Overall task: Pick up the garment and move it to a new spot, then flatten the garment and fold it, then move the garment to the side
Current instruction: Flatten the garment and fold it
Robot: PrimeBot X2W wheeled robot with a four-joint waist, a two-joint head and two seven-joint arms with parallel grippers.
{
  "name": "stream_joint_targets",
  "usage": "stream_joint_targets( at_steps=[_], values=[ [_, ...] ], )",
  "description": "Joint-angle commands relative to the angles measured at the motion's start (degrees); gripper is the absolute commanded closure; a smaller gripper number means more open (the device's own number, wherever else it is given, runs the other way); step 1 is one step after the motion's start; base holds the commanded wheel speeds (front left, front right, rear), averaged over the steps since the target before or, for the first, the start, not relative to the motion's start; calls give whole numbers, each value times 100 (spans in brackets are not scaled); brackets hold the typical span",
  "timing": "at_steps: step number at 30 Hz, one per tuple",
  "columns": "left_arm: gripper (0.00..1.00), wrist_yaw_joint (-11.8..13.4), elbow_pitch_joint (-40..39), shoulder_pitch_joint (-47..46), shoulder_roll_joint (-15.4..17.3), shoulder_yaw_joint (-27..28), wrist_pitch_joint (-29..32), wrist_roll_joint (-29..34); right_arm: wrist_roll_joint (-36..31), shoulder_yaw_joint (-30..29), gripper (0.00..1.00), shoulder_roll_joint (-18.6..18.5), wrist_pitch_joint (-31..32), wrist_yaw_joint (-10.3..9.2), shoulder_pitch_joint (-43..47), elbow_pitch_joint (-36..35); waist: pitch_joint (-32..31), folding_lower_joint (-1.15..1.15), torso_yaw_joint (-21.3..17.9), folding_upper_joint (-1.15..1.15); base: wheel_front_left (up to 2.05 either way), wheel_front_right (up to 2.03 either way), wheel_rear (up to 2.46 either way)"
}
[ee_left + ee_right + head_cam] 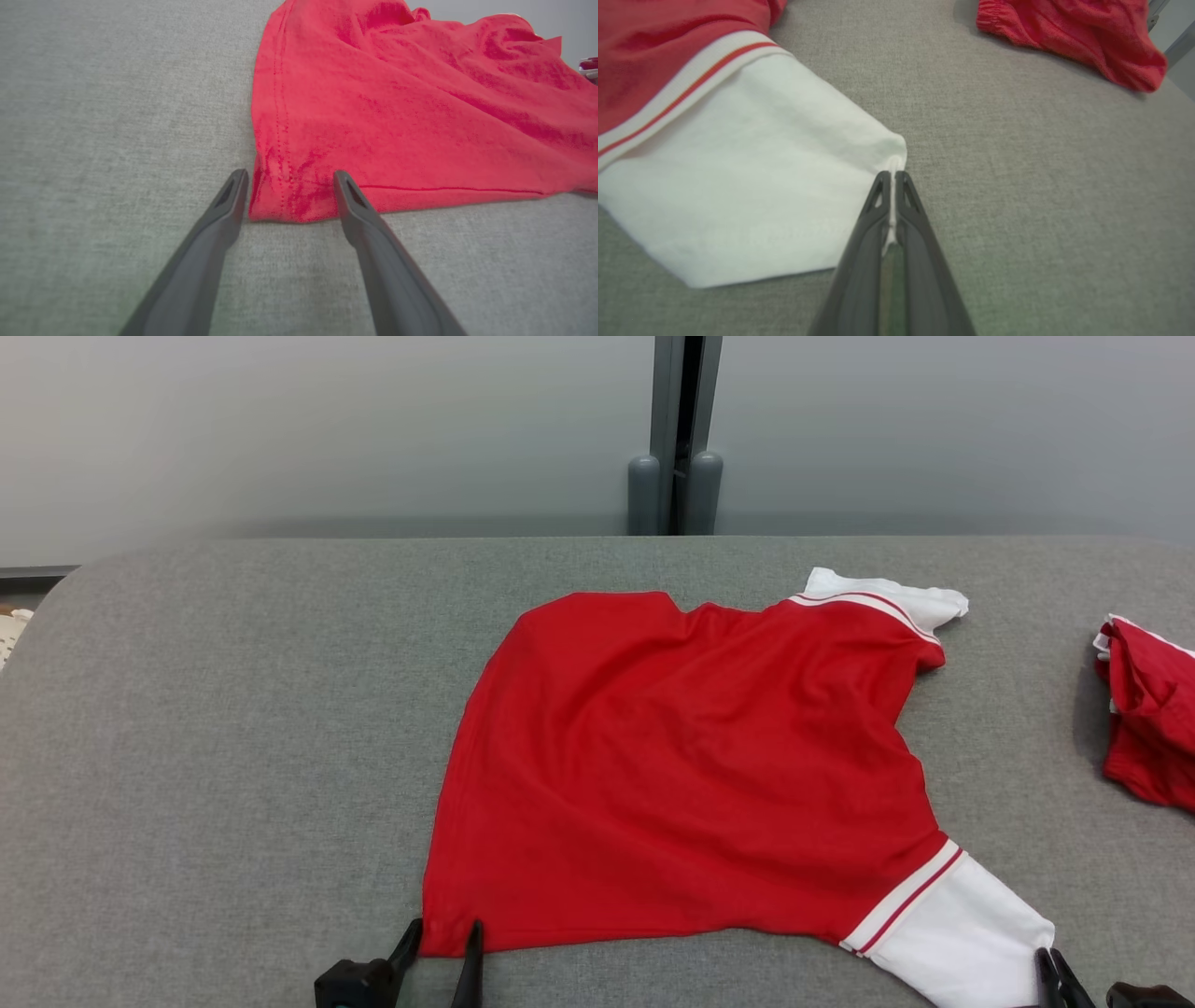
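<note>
A red knit shirt with white sleeves lies spread and slightly rumpled at the middle of the grey fabric-covered worktop. Its stitched hem faces the left of the head view and both sleeves point right. The near white sleeve, edged with a red-striped white band, reaches toward the front edge, while the far sleeve lies bunched at the back. The left pincer is released; in the left wrist view its two dark fingers stand wide apart on either side of the shirt's near hem corner. The right pincer is clenched on the tip of the near white sleeve, with a thin fold of white cloth pinched between its fingers. A second crumpled red garment sits at the worktop's right edge, apart from the shirt.
</note>
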Motion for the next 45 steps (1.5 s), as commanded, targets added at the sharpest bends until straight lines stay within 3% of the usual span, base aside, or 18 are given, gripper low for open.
stream_joint_targets(
  at_steps=[1, 2, 3, 4, 5, 6, 15, 19, 24, 29, 36, 40, 45],
  values=[
    [0, -21, 43, -167, 1, -5, -3, -8, 12, 26, 100, 5, -1, -2, -71, -36, 20, 0, -17, 0, 0, 0, 0],
    [0, -24, 70, -181, 1, -5, -3, 9, 12, 38, 100, 5, -1, -3, -78, -47, 28, 0, -24, 0, 0, 0, 0],
    [7, -26, 90, -199, 1, 2, -3, 13, 13, 46, 100, 6, -1, -2, -80, -56, 34, 0, -32, 0, 0, 0, 0],
    [50, -28, 105, -218, 2, 17, -3, 13, 20, 57, 100, 7, -1, -2, -84, -61, 38, 0, -39, 0, 0, 0, 0],
    [85, -24, 101, -236, 1, 27, -3, 21, 34, 68, 100, 9, -1, -2, -92, -76, 39, 0, -44, 0, 0, 0, 0],
    [100, -29, 105, -240, 1, 31, -3, 9, 79, 75, 100, 12, -1, -3, -105, -106, 35, 0, -47, 0, 0, 0, 0],
    [100, -64, -473, -209, 1, 235, -3, -266, 968, 457, 100, 45, -2, -1, -337, -927, -79, 0, -31, 0, 0, 0, 0],
    [100, -72, -1116, -582, 29, 217, -4, -471, 1861, 650, 100, 39, -2, -2, -705, -1854, -224, 0, -29, 0, 0, 0, 0],
    [100, -51, -1869, -1429, 519, -20, -4, -604, 2792, 619, 100, -157, -1, -1, -1439, -2834, -444, 0, -12, 0, 0, 0, 0],
    [100, -52, -2435, -2507, 1288, -296, 39, -716, 3384, 759, 100, -640, 40, -1, -2379, -3526, -556, 0, -24, 0, 0, 0, 0],
    [100, -52, -2944, -3782, 1985, -237, 665, -1005, 3470, 739, 100, -1140, 761, -1, -3883, -3972, -473, 0, -29, 0, 0, 0, 0],
    [100, -35, -2983, -4184, 2155, -178, 954, -996, 3140, 847, 100, -1201, 1126, -1, -4577, -3883, -170, 0, -4, 0, 0, 0, 0],
    [100, 57, -2662, -4509, 2137, -75, 1038, -1067, 2672, 896, 100, -1028, 1227, -1, -5296, -3194, 378, 0, -13, 0, 0, 0, 0]
  ],
)
